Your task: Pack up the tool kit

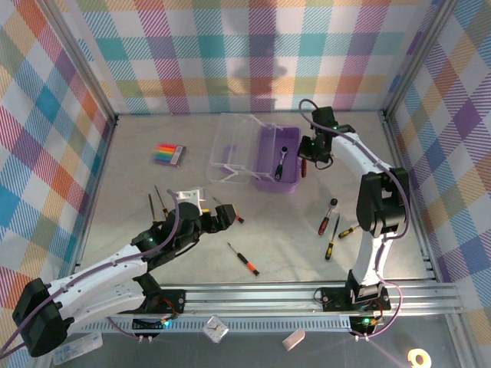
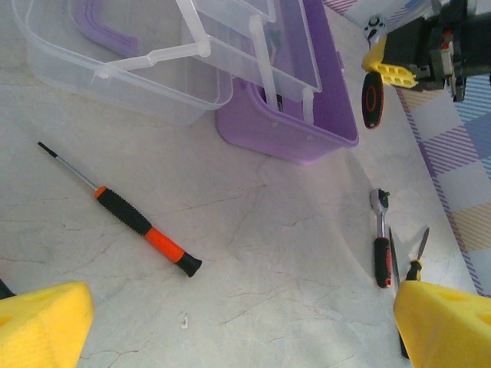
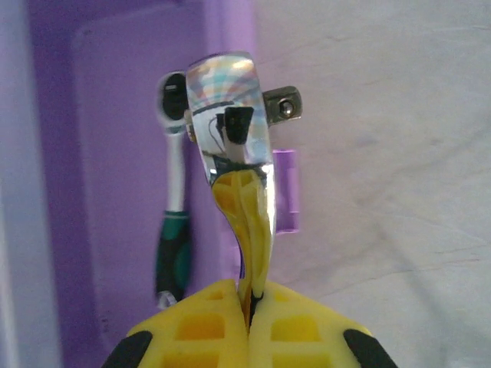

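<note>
Two grippers: right gripper (image 3: 249, 307) pinches a mirror-chrome ratchet wrench (image 3: 230, 115) beside the purple plastic box (image 1: 270, 178); left gripper (image 2: 242, 322) gapes.

wrench (image 3: 229, 107): shiny metal, like a mirror
box (image 3: 115, 92): smooth purple plastic
lid (image 2: 153, 77): clear, smooth plastic
screwdriver (image 2: 146, 229): matt handle, thin metal stick
table (image 2: 268, 261): dull, pale, with fine cracks

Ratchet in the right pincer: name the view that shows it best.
Right wrist view: the ratchet is large and sharp, chrome head and square drive clear, clamped in the shut right pincer. Left wrist view catches it small at the top right, handle down. Top external shows a dark sliver at the pincer.
</note>
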Robot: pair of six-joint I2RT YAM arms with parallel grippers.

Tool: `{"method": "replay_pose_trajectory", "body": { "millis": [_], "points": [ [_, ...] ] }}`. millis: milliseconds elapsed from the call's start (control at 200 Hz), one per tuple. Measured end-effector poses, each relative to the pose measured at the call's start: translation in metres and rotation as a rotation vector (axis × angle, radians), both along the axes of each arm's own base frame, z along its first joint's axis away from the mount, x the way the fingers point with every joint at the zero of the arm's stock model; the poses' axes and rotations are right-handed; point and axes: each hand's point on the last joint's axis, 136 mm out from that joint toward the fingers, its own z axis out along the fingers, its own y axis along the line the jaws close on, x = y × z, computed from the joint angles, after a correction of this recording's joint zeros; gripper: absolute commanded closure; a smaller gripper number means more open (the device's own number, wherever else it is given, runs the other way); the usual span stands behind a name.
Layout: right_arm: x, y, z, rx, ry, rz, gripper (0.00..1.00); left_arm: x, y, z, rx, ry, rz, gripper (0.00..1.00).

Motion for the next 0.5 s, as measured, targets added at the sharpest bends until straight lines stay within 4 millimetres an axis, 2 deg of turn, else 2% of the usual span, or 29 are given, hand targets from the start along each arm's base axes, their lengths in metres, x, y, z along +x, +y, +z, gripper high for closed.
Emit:
{"method": "replay_pose_trajectory", "body": {
  "millis": [95,240,370,500],
  "points": [
    [0.0,0.021,0.013,0.008,-0.019,0.038,0.96,-0.001,0.001,0.001,0.0,-0.001,0.002,0.0],
    [0.014,0.045,0.026,0.02,-0.057,0.071,0.96,-0.002,0.003,0.006,-0.011,-0.014,0.004,0.0],
    [0.033,0.047,0.012,-0.002,-0.041,0.058,0.96,-0.003,0.007,0.008,-0.009,-0.018,0.013,0.0],
    [0.037,0.042,-0.02,-0.052,0.018,0.042,0.96,-0.003,0.009,0.009,-0.008,-0.021,0.018,0.0]
  ]
}}
